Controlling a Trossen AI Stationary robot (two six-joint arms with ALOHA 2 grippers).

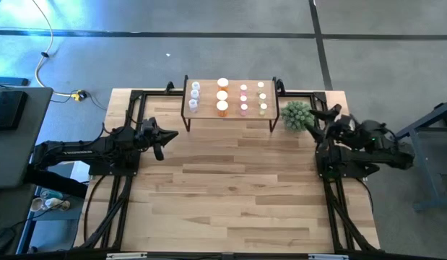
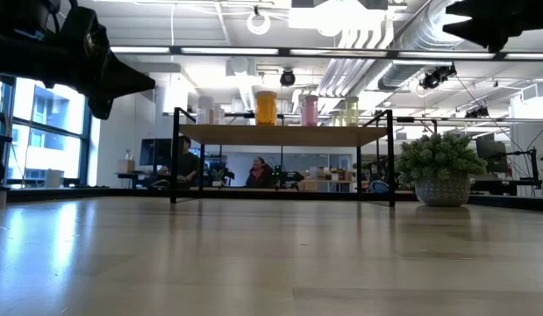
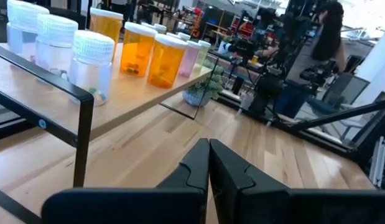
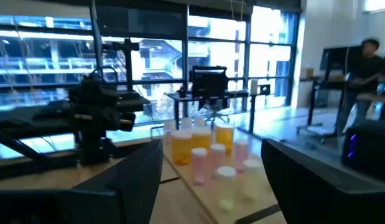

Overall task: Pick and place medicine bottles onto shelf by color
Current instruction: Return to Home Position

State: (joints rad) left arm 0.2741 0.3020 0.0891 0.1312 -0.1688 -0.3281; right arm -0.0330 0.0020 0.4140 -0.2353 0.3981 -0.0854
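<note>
Twelve medicine bottles (image 1: pixel 222 94) stand colour-sorted on shelf (image 1: pixel 207 97) at desk (image 1: pixel 230 188) far edge. Left gripper (image 1: pixel 159 137), near left edge, jaws pressed together; right gripper (image 1: pixel 330 114), beside plant (image 1: pixel 297 114), jaws wide. We judge: its retreat could clip plant, jolt shelf, topple bottles.

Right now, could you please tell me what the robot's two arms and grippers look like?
The left arm and right arm are matte black, built of chunky jointed segments. The left gripper has two flat, angular black fingers with stepped inner edges; the right gripper has broad dark ones. A small green light shows on the right arm. I see no markings.
</note>
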